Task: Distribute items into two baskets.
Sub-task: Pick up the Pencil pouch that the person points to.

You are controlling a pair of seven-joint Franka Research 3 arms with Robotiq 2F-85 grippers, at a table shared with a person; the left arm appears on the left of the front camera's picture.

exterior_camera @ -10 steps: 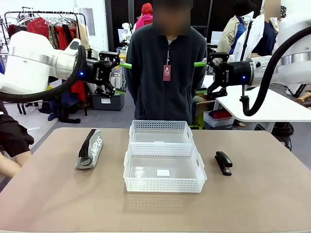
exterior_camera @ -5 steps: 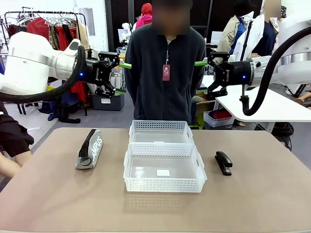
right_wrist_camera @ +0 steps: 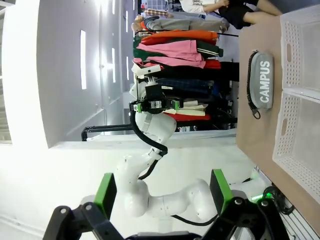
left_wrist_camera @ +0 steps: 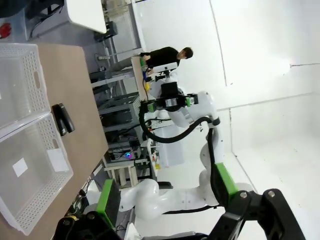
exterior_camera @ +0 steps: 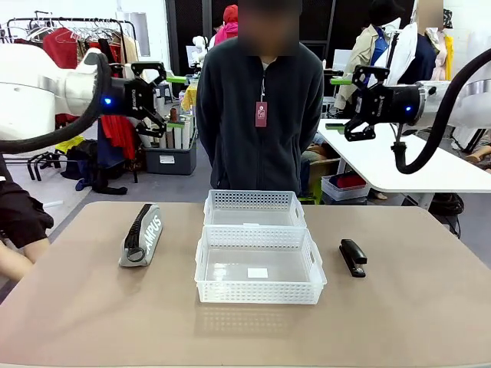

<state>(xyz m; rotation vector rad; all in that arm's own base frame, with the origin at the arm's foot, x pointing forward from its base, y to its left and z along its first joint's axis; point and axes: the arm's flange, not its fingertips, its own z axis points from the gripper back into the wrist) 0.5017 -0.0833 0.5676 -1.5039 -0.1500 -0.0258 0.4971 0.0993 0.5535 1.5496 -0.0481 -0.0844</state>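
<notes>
On the table: pouch [exterior_camera: 141, 234] left of baskets [exterior_camera: 259, 291], lengthwise front-to-back, nearer left gripper [exterior_camera: 175, 102]; stapler [exterior_camera: 353, 257] right, likewise, nearer right gripper [exterior_camera: 337, 103]. Both grippers high above, jaws wide, empty.

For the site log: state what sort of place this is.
Probably a robotics lab or data-collection hall: white left arm and right arm flank the brown table, a loaded clothes rack stands behind, and another white worktable stands alongside.
</notes>
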